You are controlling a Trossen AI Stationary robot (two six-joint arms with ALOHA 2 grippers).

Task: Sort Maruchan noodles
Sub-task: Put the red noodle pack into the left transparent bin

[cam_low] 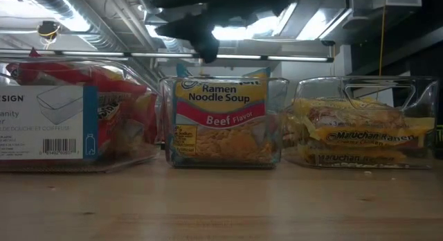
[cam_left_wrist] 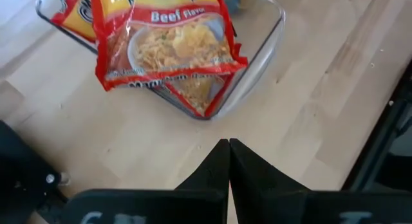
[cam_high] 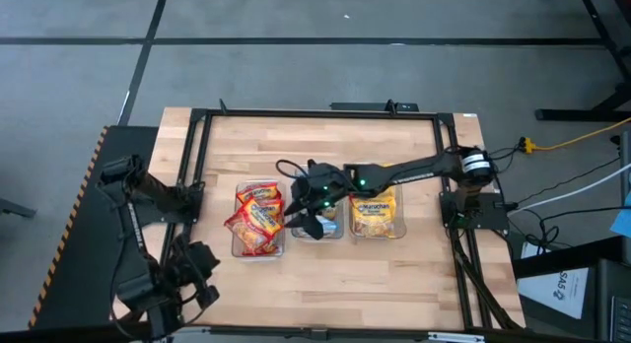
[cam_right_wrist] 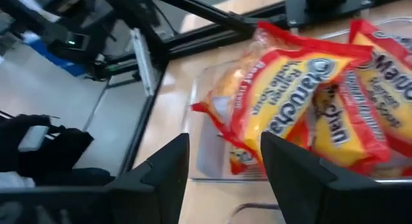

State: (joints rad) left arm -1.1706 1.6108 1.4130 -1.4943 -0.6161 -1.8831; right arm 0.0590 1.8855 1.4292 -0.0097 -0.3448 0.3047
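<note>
Above the middle bin (cam_high: 317,228), the right wrist view shows the right pincer (cam_right_wrist: 225,179) parted.

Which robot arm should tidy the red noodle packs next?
Probably the right. Its open tool hangs over the bins, beside the red noodle packs that stick out of the left bin. The left tool is shut and sits back near the table's left edge.

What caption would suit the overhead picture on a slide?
Right gripper hovers open over the middle bin; red noodle packets left, yellow packets right; left gripper waits.
</note>
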